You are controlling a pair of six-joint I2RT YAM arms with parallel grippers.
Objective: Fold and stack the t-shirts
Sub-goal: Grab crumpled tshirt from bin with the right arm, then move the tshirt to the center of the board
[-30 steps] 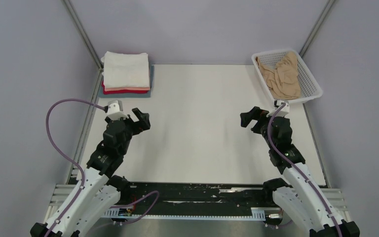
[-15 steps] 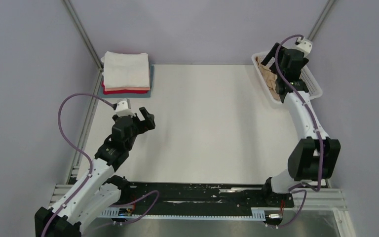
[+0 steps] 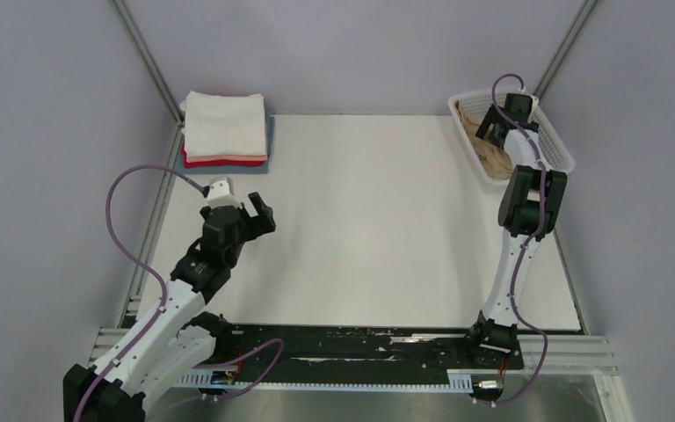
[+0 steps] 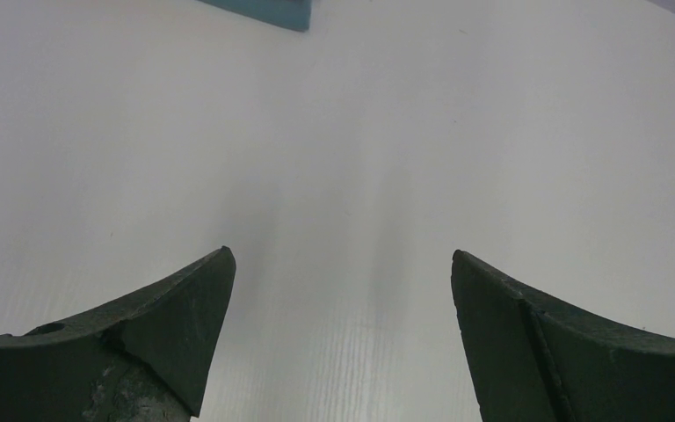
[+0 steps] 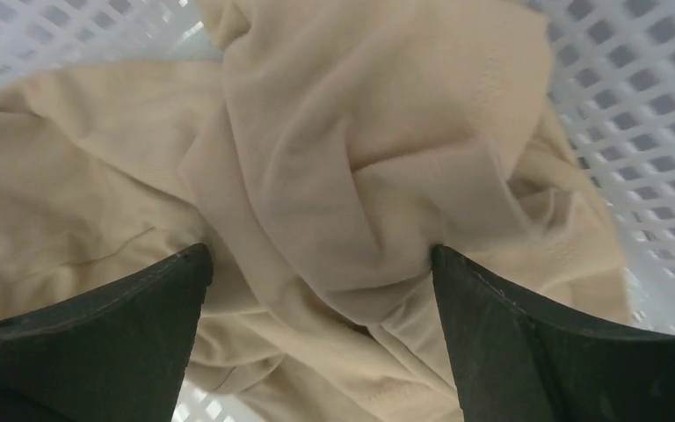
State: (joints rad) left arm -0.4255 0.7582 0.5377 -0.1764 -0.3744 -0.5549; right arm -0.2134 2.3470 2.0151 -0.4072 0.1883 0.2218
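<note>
Since a second ago the right arm [image 3: 527, 189] has swung from mid-bench out to the two o'clock corner. Its jaws now hang spread wide, gripping nothing, just above the crumpled tan soft-cloth t-shirt [image 5: 343, 132]. A raised fold of the cloth sits between the two dark fingertips [image 5: 141, 308], though I cannot tell whether they touch it. That shirt lies heaped in the white plastic mesh basket [image 3: 555, 145], which stands at the far right corner of the bench.

The left arm [image 3: 202, 264] has barely shifted. Its jaws are just as wide apart and empty, poised over the bare white bench [image 4: 334, 132] at about nine o'clock. Beyond them, at eleven o'clock, lies the stack of folded t-shirts [image 3: 225, 126]: cream-white on top, then pink, then red, with a grey-blue one at the bottom. The corner of that bottom shirt shows at the top edge of the left wrist view.
</note>
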